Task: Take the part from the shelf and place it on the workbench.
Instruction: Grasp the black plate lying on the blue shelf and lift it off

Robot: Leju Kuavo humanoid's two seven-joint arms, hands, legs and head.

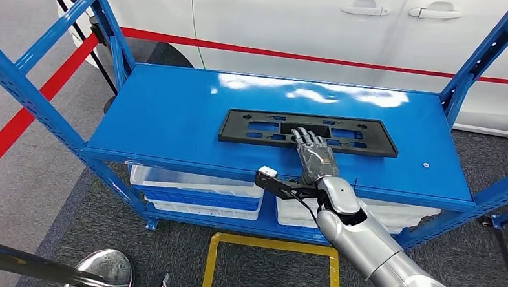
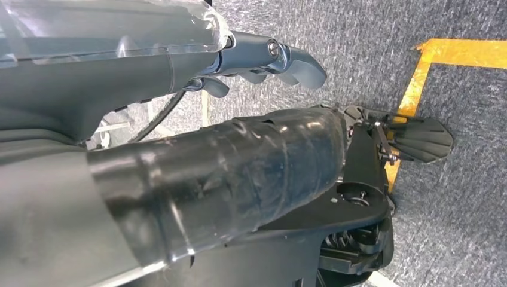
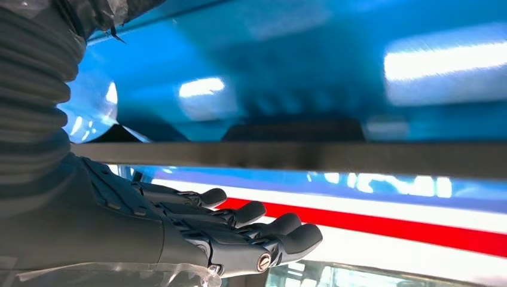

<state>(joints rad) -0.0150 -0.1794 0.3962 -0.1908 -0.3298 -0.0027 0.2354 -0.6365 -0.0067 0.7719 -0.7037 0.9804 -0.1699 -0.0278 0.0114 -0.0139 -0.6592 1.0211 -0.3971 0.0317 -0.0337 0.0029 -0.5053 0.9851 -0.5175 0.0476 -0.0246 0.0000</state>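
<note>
A white car [image 1: 311,31] stands behind everything, with a red barrier belt stretched in front of it. In front of it is the big blue shelf [image 1: 172,115], a metal rack with a flat, shiny top. The rack is low, so the robot can reach the top from above. White bins [image 1: 195,188] sit on the lower level, tucked under the top. On the grey carpet floor [image 1: 79,209] below there is a yellow line [image 1: 214,261], likely a mark for where to stand.

The part [image 1: 257,127] is a long, flat black plastic frame with holes in it. It looks like a holder for a car number plate. It lies flat on top of the shelf, near the middle, with its long side running across.

The right robot hand [image 1: 311,149] reaches out over the near edge of the part. Its fingers are straight and a little apart, and it has not closed on anything. The fingertips lie over the frame, but I cannot tell if they touch it. The flat pose looks like a way to slide or press the thin part, since it is hard to pinch.

The left robot hand [image 2: 263,66] hangs down by the floor, with its fingers curled in and nothing in them.

The lift looks not yet done.
</note>
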